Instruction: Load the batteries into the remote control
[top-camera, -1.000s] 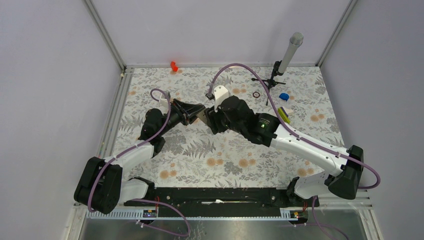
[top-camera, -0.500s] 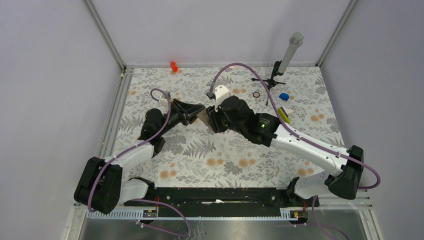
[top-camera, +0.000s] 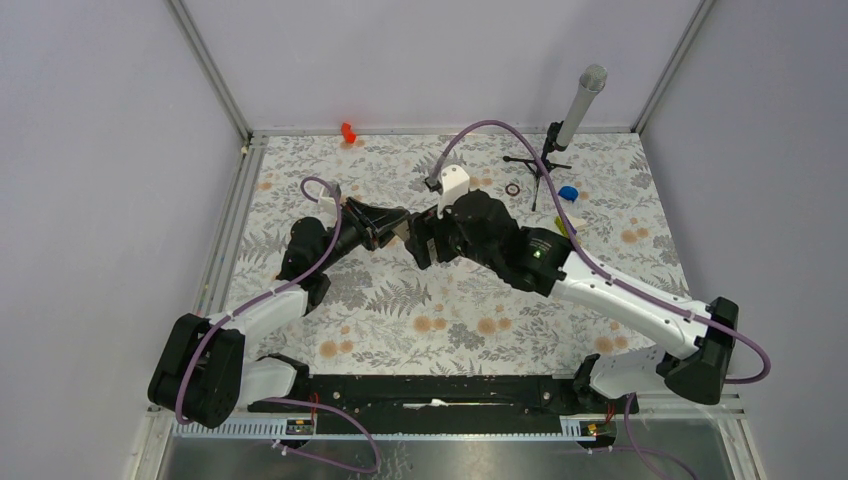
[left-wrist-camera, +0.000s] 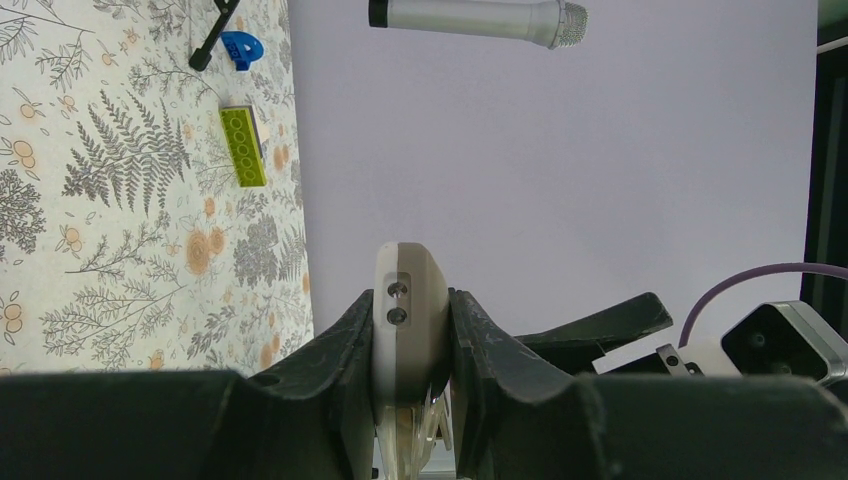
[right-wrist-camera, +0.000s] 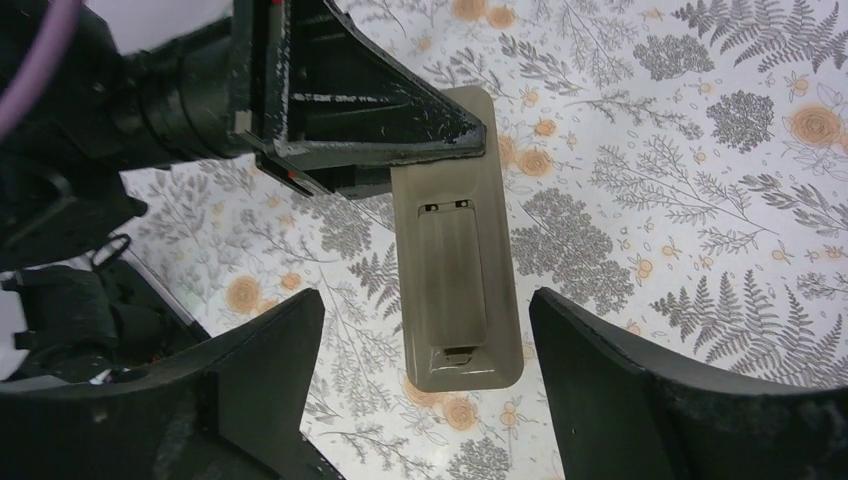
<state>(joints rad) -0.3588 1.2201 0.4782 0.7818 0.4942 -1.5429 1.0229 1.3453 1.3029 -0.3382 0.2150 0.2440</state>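
My left gripper (top-camera: 398, 228) is shut on one end of the remote control (right-wrist-camera: 458, 290) and holds it above the table. The remote's back faces the right wrist camera, with its cover on and a small latch near the free end. In the left wrist view the remote (left-wrist-camera: 408, 318) shows end-on between my left fingers. My right gripper (right-wrist-camera: 430, 400) is open, with a finger on each side of the remote's free end and not touching it. In the top view the right gripper (top-camera: 424, 242) meets the left one at mid-table. The batteries are not in view.
A yellow-green bar (top-camera: 567, 228) lies just behind the right arm, with a blue piece (top-camera: 568, 192) and a small dark ring (top-camera: 513, 188) behind it. A microphone on a stand (top-camera: 580, 105) is at the back right. A red piece (top-camera: 348, 131) sits at the back edge.
The right arm has shifted: its wrist has risen and turned slightly, and its elbow has swung slightly right. The left arm and the remote have stayed still.
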